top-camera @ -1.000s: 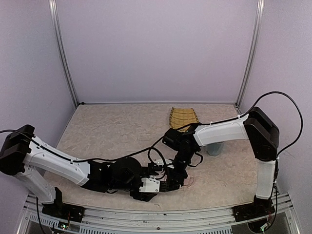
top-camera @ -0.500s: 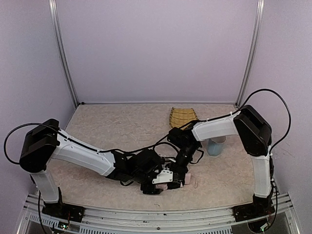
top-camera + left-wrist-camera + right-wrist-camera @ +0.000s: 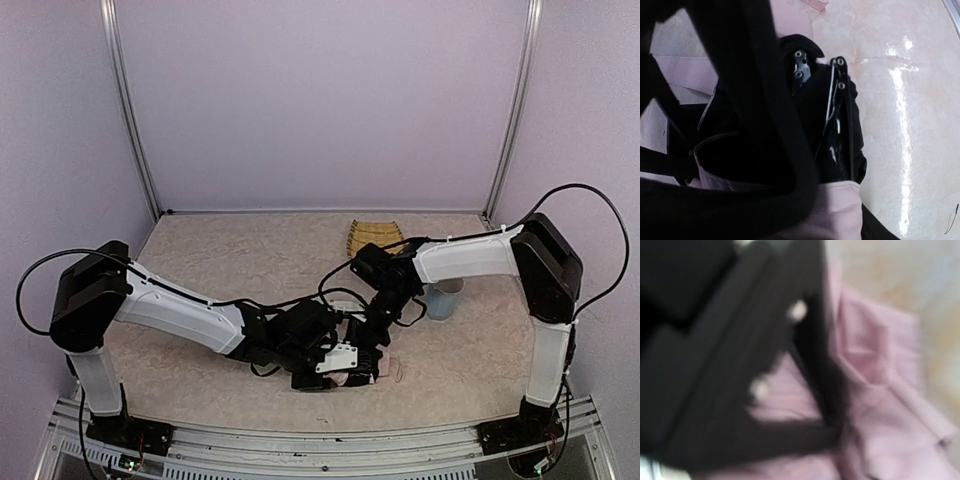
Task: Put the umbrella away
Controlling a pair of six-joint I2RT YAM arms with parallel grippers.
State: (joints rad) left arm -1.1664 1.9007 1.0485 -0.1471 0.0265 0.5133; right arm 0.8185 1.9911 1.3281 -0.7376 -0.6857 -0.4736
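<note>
Umbrella [image 3: 832, 215] lies collapsed on the counter [image 3: 220, 260] near its front edge, pink fabric bunched, black lining and metal ribs exposed. Left fingers [image 3: 770, 100] sit in the folds and right fingers [image 3: 715, 405] are close over the pink fabric; cannot tell whether either pair is clenched or released. Woven yellow tray [image 3: 377, 237] sits well apart at the back.

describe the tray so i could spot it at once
Look along the foot of the back wall, right of the table's middle. The tray lies there. It alone is yellow and woven; the cup nearer the front is pale blue, the umbrella pink.
</note>
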